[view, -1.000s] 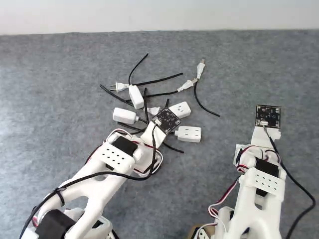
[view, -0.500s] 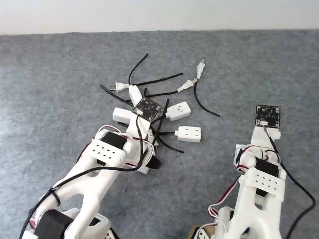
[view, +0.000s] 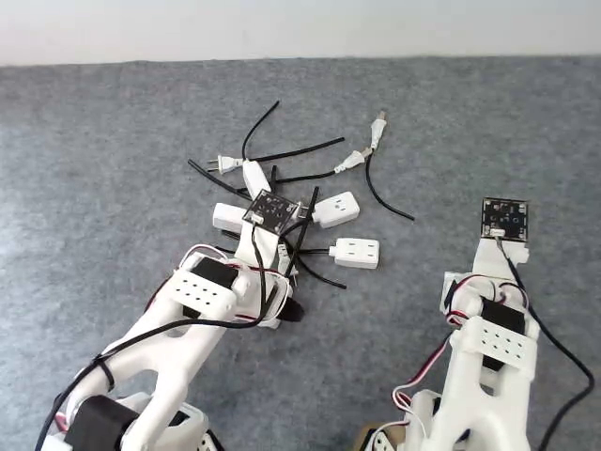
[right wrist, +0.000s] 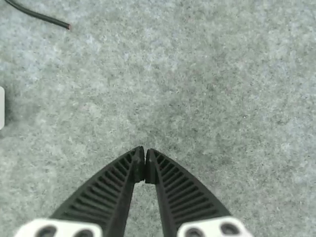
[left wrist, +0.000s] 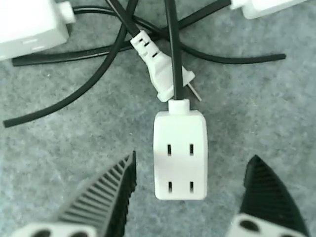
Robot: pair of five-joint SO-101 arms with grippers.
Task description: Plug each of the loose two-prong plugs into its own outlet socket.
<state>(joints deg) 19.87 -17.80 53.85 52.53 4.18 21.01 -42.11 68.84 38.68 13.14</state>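
Plainly the left tool (left wrist: pixel 192 163) is open, one jaw on each side of a white outlet socket (left wrist: pixel 180 153) that lies flat on the grey bench (left wrist: pixel 276 113), its two pairs of slots facing up. The step in hand looks like a grasp of this socket. To do it well, I judge the tool should come straight down centred on the block and close across its two long sides, low enough to hold firmly but without covering the slots. The socket's black cord (left wrist: pixel 172 49) leaves the end farthest from the tool. A loose white two-prong plug (left wrist: pixel 159 74) lies just beyond that end, under the cord, so the jaws should stay short of both or the tangle may drag along.

The right tool (right wrist: pixel 144 158) is closed on nothing, its fingers pressed together over bare bench, well apart from the tangle.

Only the left wrist view shows the slots, the jaws' spacing and the plug's prongs, since from above the gripper's own body (view: pixel 272 211) covers that spot. The high view gives the wider layout: more sockets beside the left arm (view: pixel 355 251) and further plugs (view: pixel 218 164) beyond it, with the right arm (view: pixel 488 348) off to the side
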